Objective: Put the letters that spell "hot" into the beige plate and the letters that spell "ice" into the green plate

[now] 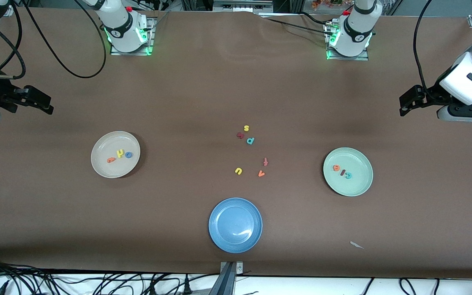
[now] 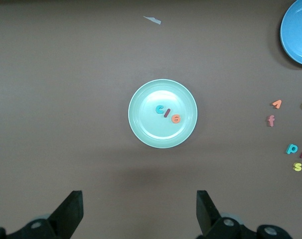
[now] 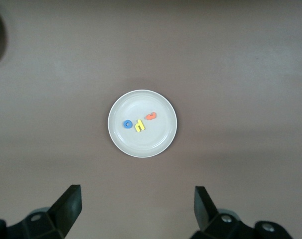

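brown table (image 1: pixel 187 102), lettered plates, both grippers open

Brown matte worktop (image 1: pixel 187 102) fills nearly the whole front view, its covering slightly rumpled along the edge by the arm bases. Light is even and diffuse from above, with soft broad shadows. Along the edge nearest the front camera runs a white strip (image 1: pixel 322 284) strewn with black cables (image 1: pixel 109 282); a metal bracket (image 1: pixel 231 268) is clamped at the middle of that edge. More black cables (image 1: pixel 55 61) loop over the worktop toward the right arm's end.
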{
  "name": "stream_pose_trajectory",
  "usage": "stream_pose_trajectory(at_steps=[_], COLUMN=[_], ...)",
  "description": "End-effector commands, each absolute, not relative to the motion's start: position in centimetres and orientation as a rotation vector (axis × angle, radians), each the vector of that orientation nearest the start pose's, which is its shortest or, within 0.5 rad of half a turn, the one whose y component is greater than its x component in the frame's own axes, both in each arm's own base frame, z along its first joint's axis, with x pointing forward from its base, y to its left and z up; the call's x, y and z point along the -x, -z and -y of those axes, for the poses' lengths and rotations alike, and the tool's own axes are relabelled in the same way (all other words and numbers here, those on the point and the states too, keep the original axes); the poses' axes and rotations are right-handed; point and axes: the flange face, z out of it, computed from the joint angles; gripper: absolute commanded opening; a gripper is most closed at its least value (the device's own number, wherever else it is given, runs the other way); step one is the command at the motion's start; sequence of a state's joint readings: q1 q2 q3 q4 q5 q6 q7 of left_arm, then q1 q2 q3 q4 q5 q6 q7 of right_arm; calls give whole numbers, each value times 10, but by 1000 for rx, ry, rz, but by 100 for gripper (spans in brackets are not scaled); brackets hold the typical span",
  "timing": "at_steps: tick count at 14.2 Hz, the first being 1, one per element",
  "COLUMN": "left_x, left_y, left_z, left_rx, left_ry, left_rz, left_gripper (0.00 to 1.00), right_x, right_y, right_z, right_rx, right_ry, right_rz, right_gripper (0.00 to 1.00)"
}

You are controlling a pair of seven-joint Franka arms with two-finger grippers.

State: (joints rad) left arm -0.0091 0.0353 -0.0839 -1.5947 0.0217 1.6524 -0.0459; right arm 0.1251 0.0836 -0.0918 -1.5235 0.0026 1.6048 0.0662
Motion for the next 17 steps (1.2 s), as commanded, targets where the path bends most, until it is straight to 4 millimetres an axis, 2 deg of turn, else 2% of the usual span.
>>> stream_pose_trajectory(at_steps=[1,17], left_x=[-573,-572], left_y=[-606,-606], left_z=[48,45], left_rx=[3097,3109], left_ry=[47,42], left_rz=[-97,-79], left_gripper=[100,100], right_x=[-586,-587], right_y=[-602,-598], right_z=[-25,-24], right_rx=[3148,3147], right_ry=[4,-11], right_rz=[-45,-38], right_gripper=[100,100])
